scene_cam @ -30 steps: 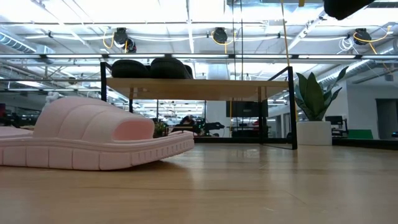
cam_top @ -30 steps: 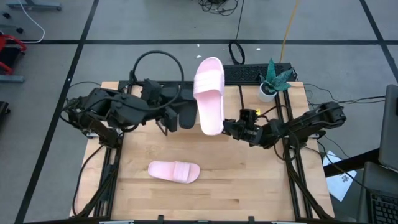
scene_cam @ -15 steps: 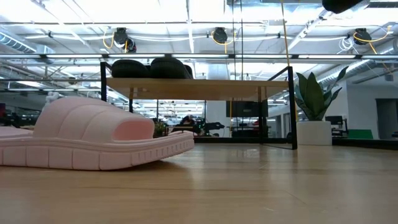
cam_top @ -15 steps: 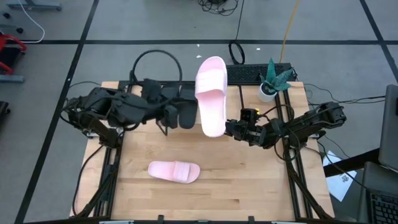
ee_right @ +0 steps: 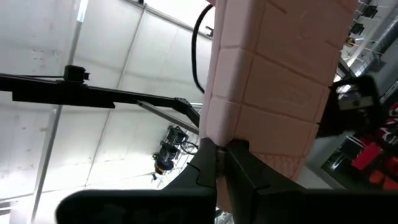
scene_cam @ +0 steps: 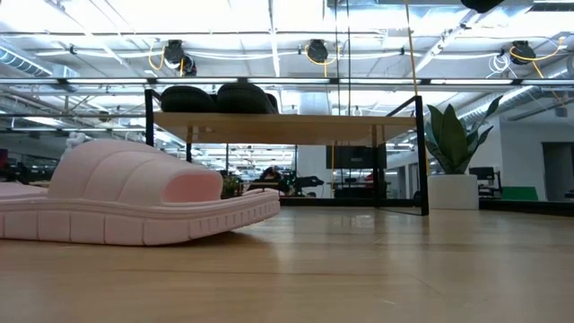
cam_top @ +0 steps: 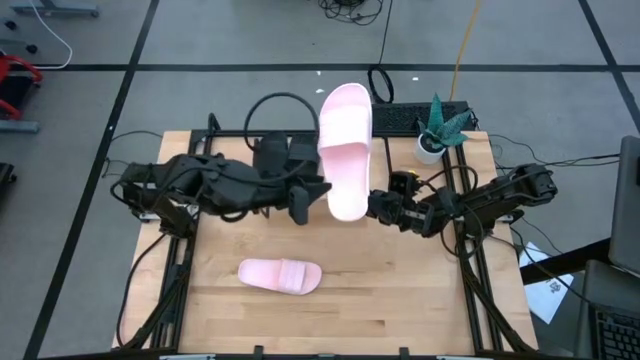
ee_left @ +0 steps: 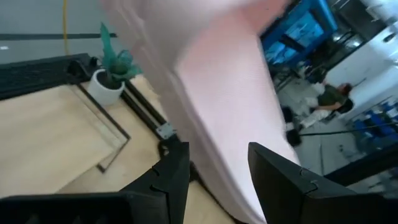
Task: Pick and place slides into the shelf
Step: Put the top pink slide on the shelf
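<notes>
1. Right pincer point(cam_top: 372, 205) is pressed tight on the edge of a pink slide point(cam_top: 344, 150), pinching it at the end nearest itself. The rest of the slide reaches away from the pincer, raised above the table point(cam_top: 400, 290) and over toward the back.

2. The right wrist view confirms it: the two fingers point(ee_right: 219, 163) are nipped together on the thick sole edge of the pink slide point(ee_right: 273, 81). A thin bite for a long load, so any swing wants to be slow.

3. Left pincer point(cam_top: 303, 200) sits just across from the right one, on the other side of the lifted slide. In its own view the fingers point(ee_left: 171, 171) stand spread with the pink sole point(ee_left: 230, 118) running between them. I can't tell whether they actually touch it.

4. The shelf point(scene_cam: 287, 118) already carries two black slides point(scene_cam: 215, 97) at one end of its top board, and the board beyond them looks bare. That open stretch is where this one should go, I'd say.

5. To do it well: keep the sole level, bring the far end over the board first, and lower until the sole rests flat before letting go.

6. Watch the left arm. It's close in, and a nudge from it could twist the slide out of that narrow grip.

7. The second pink slide point(cam_top: 281, 276) lies flat on the table, well apart from both pincers, on the near side. It's next, by my reckoning.
</notes>
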Robot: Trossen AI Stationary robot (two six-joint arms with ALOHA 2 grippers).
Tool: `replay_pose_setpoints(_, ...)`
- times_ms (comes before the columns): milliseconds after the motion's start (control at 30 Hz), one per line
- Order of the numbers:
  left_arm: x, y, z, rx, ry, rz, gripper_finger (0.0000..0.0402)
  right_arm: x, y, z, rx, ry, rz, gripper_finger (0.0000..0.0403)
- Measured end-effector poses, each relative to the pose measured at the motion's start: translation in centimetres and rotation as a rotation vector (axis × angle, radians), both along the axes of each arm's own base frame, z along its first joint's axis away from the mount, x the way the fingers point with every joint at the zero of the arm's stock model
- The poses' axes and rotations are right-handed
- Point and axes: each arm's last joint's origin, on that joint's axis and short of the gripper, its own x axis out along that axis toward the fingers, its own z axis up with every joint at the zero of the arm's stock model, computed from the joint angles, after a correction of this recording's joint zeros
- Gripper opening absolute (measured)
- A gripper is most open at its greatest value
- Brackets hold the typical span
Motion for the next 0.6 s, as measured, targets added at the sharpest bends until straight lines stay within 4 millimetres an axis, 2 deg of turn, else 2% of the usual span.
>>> replay_pose_setpoints(300,0.4,-1.3,-0.4,-0.023,-0.012,0.033,0.0159,-0.5,-0.4,0.6,-0.014,-0.027,-0.004,0.0001)
replay_pose_setpoints(600,1.1,-1.4,-0.6,-0.029,-0.028,0.040,0.0159,-0.5,-0.4,0.6,-0.015,-0.027,-0.006,0.0000)
